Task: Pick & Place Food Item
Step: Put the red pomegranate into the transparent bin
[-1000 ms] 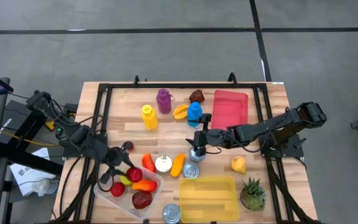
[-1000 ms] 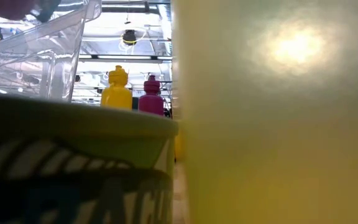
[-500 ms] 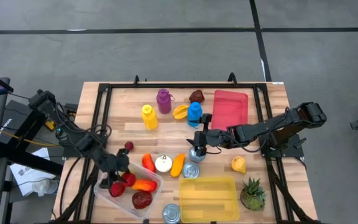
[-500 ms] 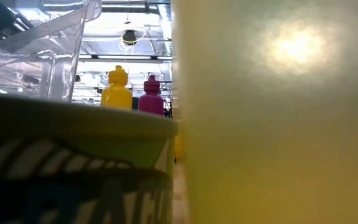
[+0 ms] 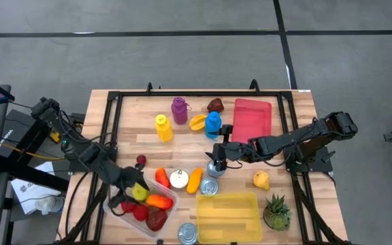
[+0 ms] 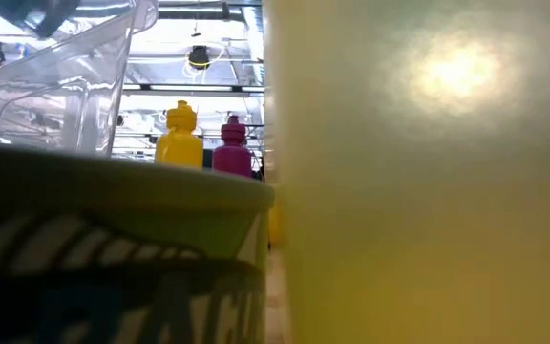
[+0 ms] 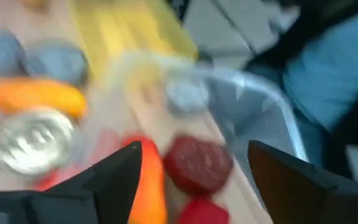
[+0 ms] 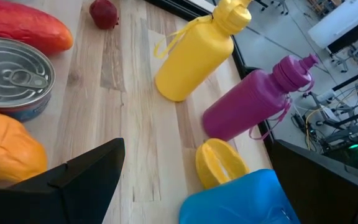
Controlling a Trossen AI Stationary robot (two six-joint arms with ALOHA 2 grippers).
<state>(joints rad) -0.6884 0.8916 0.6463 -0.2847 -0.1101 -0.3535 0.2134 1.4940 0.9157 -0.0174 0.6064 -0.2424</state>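
the left gripper [image 5: 132, 192] is hanging with its fingers parted and nothing between them, directly over the clear container [image 5: 118, 214], where red and orange food pieces [image 5: 156, 203] are lying together. this looks like the release step finishing; the next move probably calls for lifting clear of the container. the right gripper [image 5: 216, 160], fingers spread and empty, is waiting well away from the container, beside the blue bottle [image 5: 213, 123].

Bright overhead light, blurred left-wrist view.
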